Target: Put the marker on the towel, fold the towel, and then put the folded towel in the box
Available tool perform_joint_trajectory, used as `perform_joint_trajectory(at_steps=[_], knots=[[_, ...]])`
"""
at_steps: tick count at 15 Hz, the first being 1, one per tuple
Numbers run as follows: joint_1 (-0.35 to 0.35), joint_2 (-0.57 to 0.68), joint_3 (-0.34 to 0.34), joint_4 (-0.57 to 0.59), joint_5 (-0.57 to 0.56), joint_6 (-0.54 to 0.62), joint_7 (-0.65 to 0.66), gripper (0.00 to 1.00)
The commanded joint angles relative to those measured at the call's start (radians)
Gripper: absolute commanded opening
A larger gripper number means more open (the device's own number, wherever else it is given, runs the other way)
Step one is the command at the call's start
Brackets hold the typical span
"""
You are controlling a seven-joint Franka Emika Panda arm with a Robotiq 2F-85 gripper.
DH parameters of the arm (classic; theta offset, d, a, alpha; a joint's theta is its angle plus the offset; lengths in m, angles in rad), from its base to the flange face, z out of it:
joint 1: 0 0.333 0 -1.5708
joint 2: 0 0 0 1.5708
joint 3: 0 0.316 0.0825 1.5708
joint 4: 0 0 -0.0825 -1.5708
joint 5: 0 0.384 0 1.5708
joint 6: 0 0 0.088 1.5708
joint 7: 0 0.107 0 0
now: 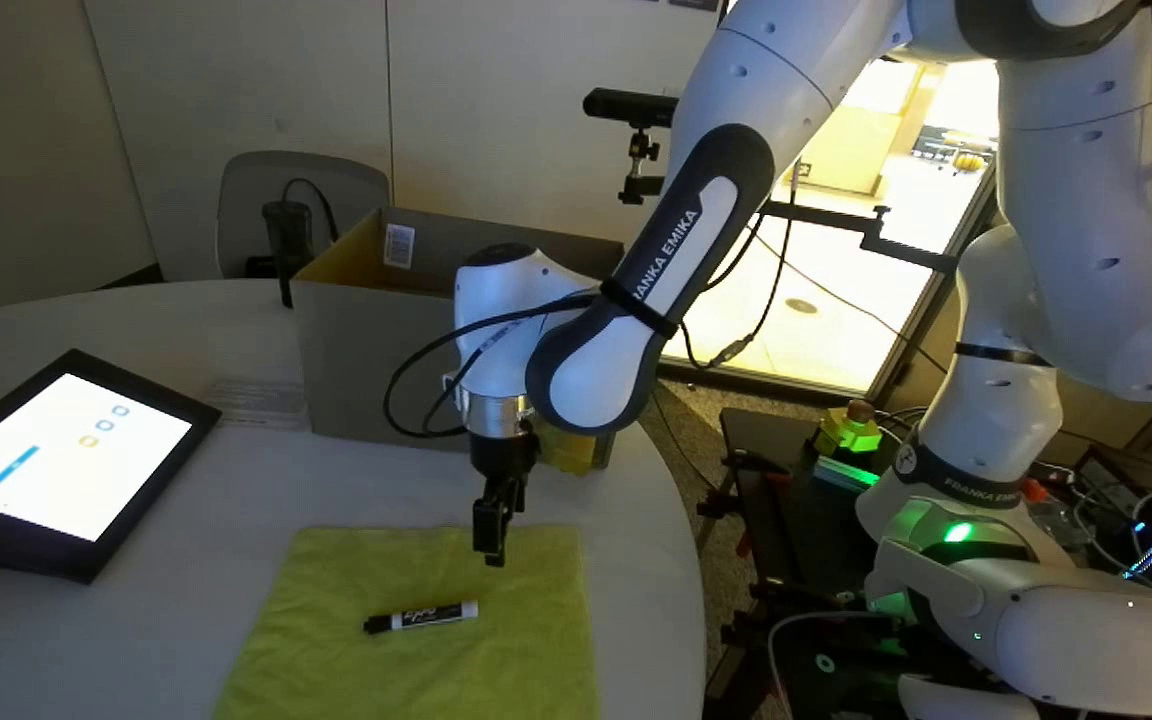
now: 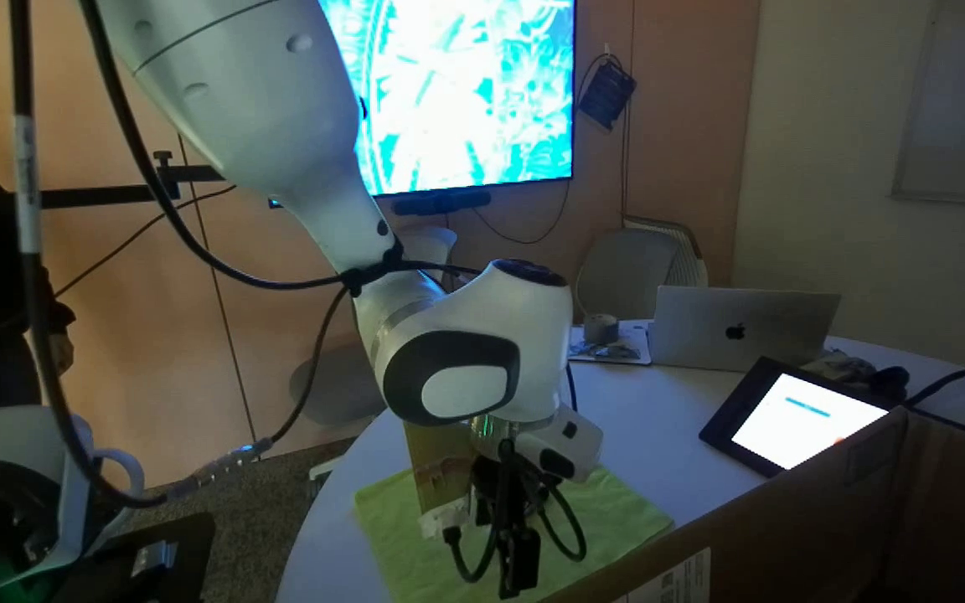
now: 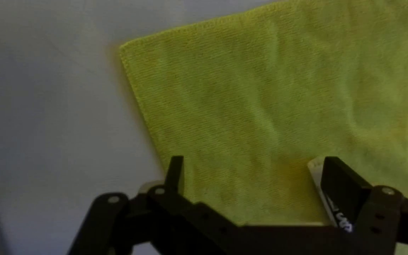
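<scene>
The yellow-green towel (image 1: 496,670) lies flat and unfolded on the white table; it also shows in an exterior view (image 2: 616,511) and the wrist view (image 3: 243,106). The black-and-white marker (image 1: 421,617) lies on the towel; in the wrist view its white end (image 3: 316,173) shows beside the right finger, which hides part of it. My gripper (image 1: 492,550) hovers above the towel's far part, beyond the marker. In the wrist view the gripper (image 3: 253,163) is open, with only towel between its fingers. The brown box (image 1: 376,360) stands behind the gripper; it also shows in an exterior view (image 2: 826,502).
A dark-framed tablet (image 1: 66,460) stands on the table to the side of the towel and box. A silver laptop (image 2: 742,327) and a roll of tape (image 2: 601,328) are farther along the table. The table's curved edge (image 1: 691,560) runs close beside the towel.
</scene>
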Motion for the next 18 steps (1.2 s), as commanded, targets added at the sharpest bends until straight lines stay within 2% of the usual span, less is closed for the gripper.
perform_joint_trajectory(at_steps=[1,5,13,16,18], knots=[[-0.003,0.006,-0.018,-0.047,0.043,0.121,0.069,1.0],[0.016,0.009,-0.03,-0.084,0.064,0.148,0.139,1.0],[0.109,0.001,-0.08,-0.141,0.054,0.148,0.321,1.0],[0.122,0.016,-0.1,-0.152,0.041,0.169,0.332,1.0],[0.106,0.022,-0.1,-0.163,0.046,0.191,0.31,1.0]])
